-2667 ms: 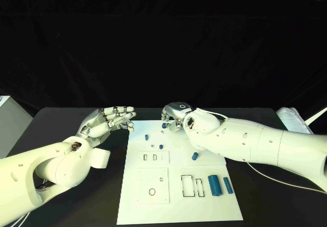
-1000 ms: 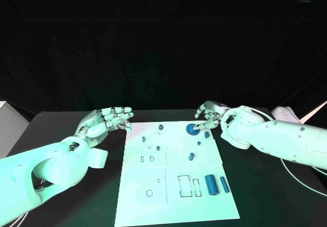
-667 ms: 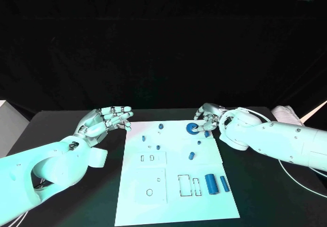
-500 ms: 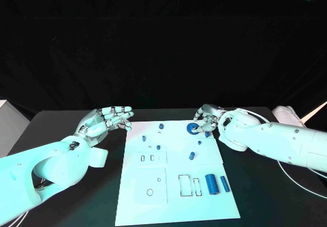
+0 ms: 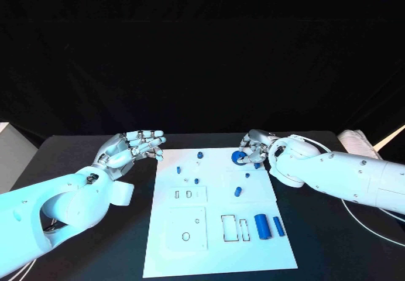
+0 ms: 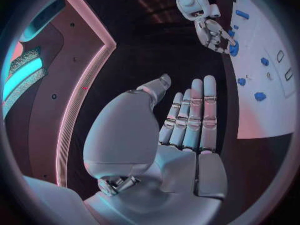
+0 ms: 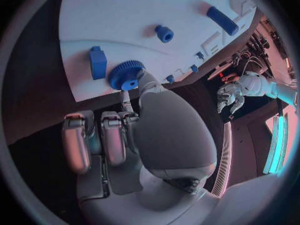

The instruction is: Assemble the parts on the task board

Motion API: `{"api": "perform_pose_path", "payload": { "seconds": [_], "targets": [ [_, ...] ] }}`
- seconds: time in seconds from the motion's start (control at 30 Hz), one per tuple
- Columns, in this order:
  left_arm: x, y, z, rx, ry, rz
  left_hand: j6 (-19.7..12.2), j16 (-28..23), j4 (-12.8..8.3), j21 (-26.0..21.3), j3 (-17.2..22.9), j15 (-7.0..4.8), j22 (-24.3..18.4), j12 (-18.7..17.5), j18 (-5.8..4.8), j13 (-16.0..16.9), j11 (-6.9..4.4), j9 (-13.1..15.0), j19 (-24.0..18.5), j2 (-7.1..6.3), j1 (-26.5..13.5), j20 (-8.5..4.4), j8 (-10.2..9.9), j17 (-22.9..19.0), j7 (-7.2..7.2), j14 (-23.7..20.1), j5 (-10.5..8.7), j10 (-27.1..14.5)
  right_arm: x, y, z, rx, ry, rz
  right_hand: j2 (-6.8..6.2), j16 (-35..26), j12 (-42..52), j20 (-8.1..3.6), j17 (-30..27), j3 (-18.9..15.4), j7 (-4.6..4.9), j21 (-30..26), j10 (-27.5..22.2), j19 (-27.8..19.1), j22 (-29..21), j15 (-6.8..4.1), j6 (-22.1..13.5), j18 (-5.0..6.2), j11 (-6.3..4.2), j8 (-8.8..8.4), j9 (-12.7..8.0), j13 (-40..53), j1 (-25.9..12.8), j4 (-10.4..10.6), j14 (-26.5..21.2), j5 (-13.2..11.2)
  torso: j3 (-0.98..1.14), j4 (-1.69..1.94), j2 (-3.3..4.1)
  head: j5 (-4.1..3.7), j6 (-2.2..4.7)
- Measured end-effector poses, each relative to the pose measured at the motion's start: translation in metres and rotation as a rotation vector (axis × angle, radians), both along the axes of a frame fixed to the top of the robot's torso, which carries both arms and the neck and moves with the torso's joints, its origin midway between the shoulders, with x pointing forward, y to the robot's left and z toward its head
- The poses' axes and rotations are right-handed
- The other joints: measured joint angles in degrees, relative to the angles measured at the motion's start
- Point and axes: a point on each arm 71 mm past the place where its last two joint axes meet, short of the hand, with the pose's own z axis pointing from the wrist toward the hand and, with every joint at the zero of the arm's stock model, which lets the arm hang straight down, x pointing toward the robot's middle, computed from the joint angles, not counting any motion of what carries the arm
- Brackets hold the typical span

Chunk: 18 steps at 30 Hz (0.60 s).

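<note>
Right hand [image 5: 256,147] at the task board's [image 5: 215,246] far right corner, thumb and a fingertip touching the blue toothed gear [image 5: 239,158]; in the right wrist view the gear [image 7: 127,75] lies flat on the board, the thumb tip at its rim, the other fingers curled back off the board's edge. Whether it is truly pinched, cannot tell. A small blue block [image 7: 97,62] just beside the gear.

Left hand [image 5: 133,148] released, fingers straight and together, slanting down, hovering off the board's far left corner, holding nothing.

Board lies on the black table [image 5: 84,246]; two blue cylinders [image 5: 263,226] near its right edge. Black backdrop behind.
</note>
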Motion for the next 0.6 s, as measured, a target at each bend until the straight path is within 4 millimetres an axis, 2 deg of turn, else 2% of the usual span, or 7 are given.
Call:
{"api": "perform_pose_path", "payload": {
  "seconds": [0.07, 0.23, 0.4, 0.6],
  "targets": [
    [0.0000, 0.0001, 0.0000, 0.000, 0.000, 0.000, 0.0, 0.0, 0.0, 0.0, 0.0, 0.00, 0.0, 0.0, 0.00, 0.0, 0.00, 0.0, 0.0, 0.00, 0.0, 0.00, 0.0, 0.0, 0.00, 0.0, 0.00, 0.0, 0.0000, -0.0002, -0.0001, -0.001, 0.000, 0.000, 0.07, 0.0, 0.0, 0.00, 0.0, 1.5, -0.29, 0.0, 0.1, 0.0, 0.0, -0.23, 0.7, 0.00, -0.48, -0.01, -0.3, 0.0, 0.6, -0.1, 0.2, 0.1, 0.00, -0.03, -0.01, 0.07, -0.02],
    [0.0001, 0.0008, -0.0001, 0.001, 0.000, 0.002, 0.0, 0.0, 0.0, 0.0, 0.0, 0.00, 0.0, 0.0, 0.00, 0.0, 0.00, 0.0, 0.0, 0.00, 0.0, 0.00, 0.0, 0.0, 0.00, 0.0, 0.00, 0.0, -0.0001, -0.0010, -0.0004, -0.002, 0.000, -0.001, -0.39, 0.0, 0.0, -0.22, 0.0, 3.7, -0.77, 0.0, 0.1, -0.2, 0.0, -0.65, 1.8, 0.00, -0.86, -0.10, -0.7, 0.0, 1.0, -0.1, 0.2, 1.6, -0.01, -0.06, -0.03, 0.14, -0.07],
    [0.0001, 0.0011, -0.0001, 0.001, 0.001, 0.002, 0.0, 0.0, 0.0, 0.0, 0.0, 0.00, 0.1, 0.0, 0.00, 0.0, 0.00, 0.0, 0.0, 0.00, 0.0, 0.00, 0.0, -0.1, 0.00, 0.0, 0.00, 0.0, -0.0005, -0.0010, -0.0006, -0.003, 0.000, 0.000, -0.55, 0.0, 0.0, -0.74, 0.0, 6.1, -0.90, 0.3, 0.1, -0.1, 0.0, -1.17, 3.0, 0.00, -1.29, 0.22, -1.2, 0.0, 1.1, -0.1, 0.1, 2.9, -0.01, -0.07, -0.06, 0.16, -0.11],
    [0.0001, 0.0013, -0.0002, 0.002, 0.002, 0.003, 0.0, 0.0, 0.0, 0.0, 0.0, 0.00, 0.1, 0.0, 0.00, 0.0, 0.00, 0.0, 0.0, 0.00, 0.0, 0.00, 0.0, -0.1, 0.00, 0.0, 0.00, 0.0, -0.0013, 0.0004, -0.0008, -0.005, -0.003, 0.005, -0.91, 0.0, 0.0, -0.74, 0.0, 8.6, -0.87, 0.5, 0.1, -0.1, 0.0, -1.16, 3.0, 0.00, -1.29, 0.25, -1.6, 0.0, 1.2, -0.3, 0.1, 4.3, -0.04, -0.03, -0.09, 0.20, -0.12]
  ]
}}
